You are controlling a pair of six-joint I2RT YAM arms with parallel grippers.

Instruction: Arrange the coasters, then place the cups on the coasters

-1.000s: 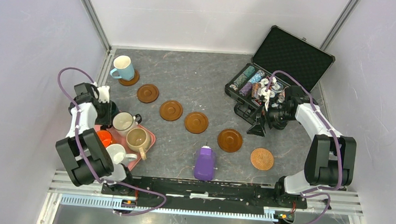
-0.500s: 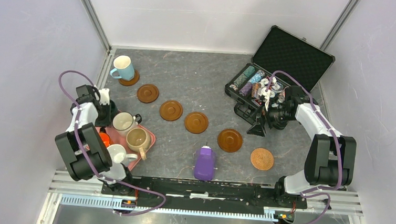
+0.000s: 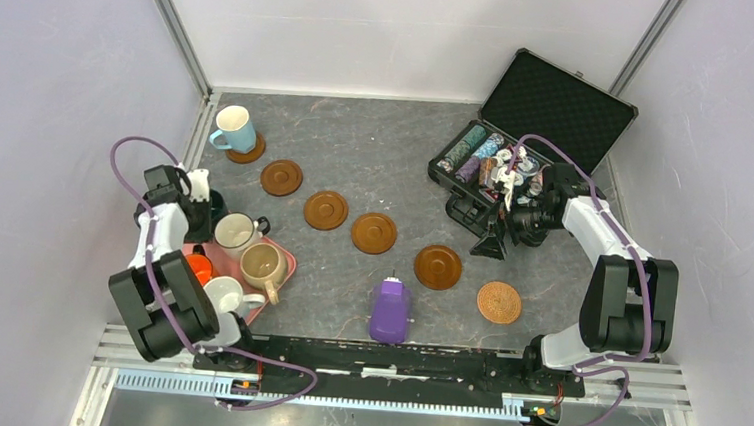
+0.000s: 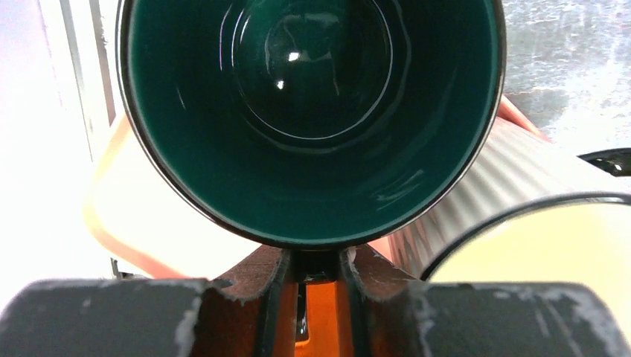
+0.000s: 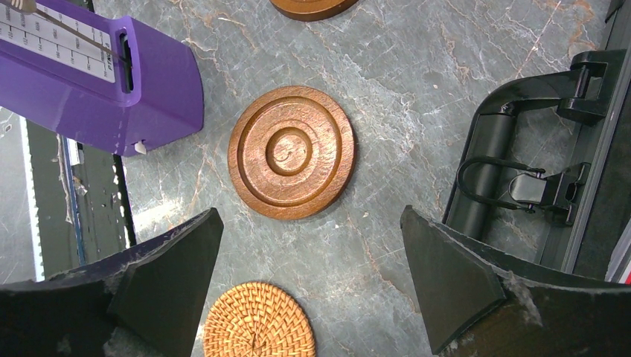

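Six coasters run diagonally across the table: one (image 3: 249, 153) under the light blue cup (image 3: 234, 128), four bare wooden ones (image 3: 281, 177) (image 3: 325, 209) (image 3: 374, 233) (image 3: 437, 266), and a woven one (image 3: 499, 302). The dark green cup (image 4: 309, 111) stands at the pink tray's (image 3: 286, 255) far left corner. My left gripper (image 4: 314, 260) is shut on its handle. The cream (image 3: 235, 231), beige (image 3: 263, 263), white (image 3: 220, 292) and orange (image 3: 199, 263) cups sit on the tray. My right gripper (image 5: 311, 212) hangs open over bare table by the black case's handle.
A purple oblong device (image 3: 389, 311) lies near the front middle. An open black case (image 3: 551, 110) with poker chips stands at the back right, its handle (image 5: 521, 182) close to my right fingers. Side walls close in on both sides.
My left gripper's jaws have closed in on the dark green cup's handle, and that arm has shifted slightly. The right arm has not moved.
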